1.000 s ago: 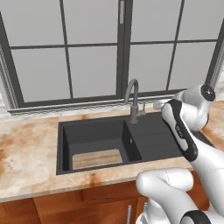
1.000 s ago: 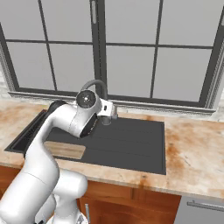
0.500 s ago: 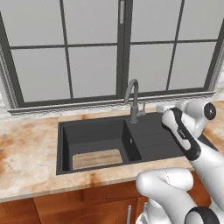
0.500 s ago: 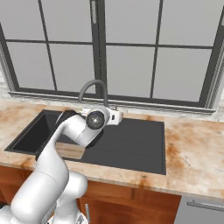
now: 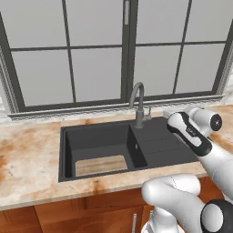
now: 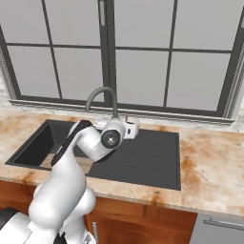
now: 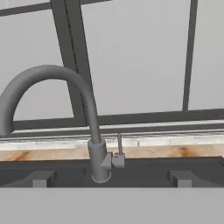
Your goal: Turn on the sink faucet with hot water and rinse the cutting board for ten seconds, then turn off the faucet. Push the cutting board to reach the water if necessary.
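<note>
The sink faucet (image 7: 94, 131) is a grey gooseneck. Its small lever (image 7: 119, 148) stands upright on the right of the thick base. My gripper (image 7: 111, 178) is open, with its two dark tips spread wide on either side of the base and a little short of it. It holds nothing. From the left base view the hand (image 5: 169, 113) hovers over the ribbed drainboard, just right of the faucet (image 5: 139, 107). The light-tan cutting board (image 5: 101, 164) lies flat at the front of the dark sink (image 5: 93, 131) basin. No water runs from the spout.
A marbled tan counter (image 5: 29, 159) surrounds the sink. A grey window sill (image 5: 68, 109) and tall window panes run close behind the faucet. My white arm (image 6: 81, 147) reaches across the basin's front in the right base view.
The hand has dropped lower and moved in toward the faucet base. The jaws stayed open. The board has not moved.
</note>
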You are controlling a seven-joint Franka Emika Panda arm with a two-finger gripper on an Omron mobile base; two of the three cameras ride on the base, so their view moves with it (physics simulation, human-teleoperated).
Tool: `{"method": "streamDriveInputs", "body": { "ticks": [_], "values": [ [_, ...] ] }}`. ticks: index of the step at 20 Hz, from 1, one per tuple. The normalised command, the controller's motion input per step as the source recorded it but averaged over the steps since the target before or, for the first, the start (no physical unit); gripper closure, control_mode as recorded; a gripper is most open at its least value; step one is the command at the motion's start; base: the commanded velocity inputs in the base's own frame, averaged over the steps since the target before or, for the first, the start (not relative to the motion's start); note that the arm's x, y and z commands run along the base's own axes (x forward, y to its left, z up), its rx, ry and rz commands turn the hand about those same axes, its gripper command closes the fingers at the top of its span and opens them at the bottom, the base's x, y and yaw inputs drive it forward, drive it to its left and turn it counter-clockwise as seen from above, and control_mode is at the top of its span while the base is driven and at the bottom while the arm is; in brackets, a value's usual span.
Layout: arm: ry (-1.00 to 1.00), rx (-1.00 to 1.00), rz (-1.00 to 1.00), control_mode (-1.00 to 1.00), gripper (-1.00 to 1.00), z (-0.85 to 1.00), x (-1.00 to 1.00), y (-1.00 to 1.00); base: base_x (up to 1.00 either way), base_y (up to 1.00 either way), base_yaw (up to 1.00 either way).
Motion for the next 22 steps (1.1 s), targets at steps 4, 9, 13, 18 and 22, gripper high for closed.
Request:
{"method": "streamDriveInputs", "body": {
  "ticks": [4,9,13,18,22],
  "values": [
    [-0.03,0.0,0.0,-1.0,-1.0,-0.08,0.28,-0.14,0.0,0.0,0.0],
    [-0.02,0.0,0.0,-1.0,-1.0,-0.09,0.24,-0.14,0.0,0.0,0.0],
    [-0.02,0.0,0.0,-1.0,-1.0,-0.11,0.22,-0.14,0.0,0.0,0.0],
    [-0.01,0.0,0.0,-1.0,-1.0,-0.13,0.22,-0.1,0.0,0.0,0.0],
    [0.0,0.0,0.0,-1.0,-1.0,-0.14,0.26,0.0,0.0,0.0,0.0]
  ]
}}
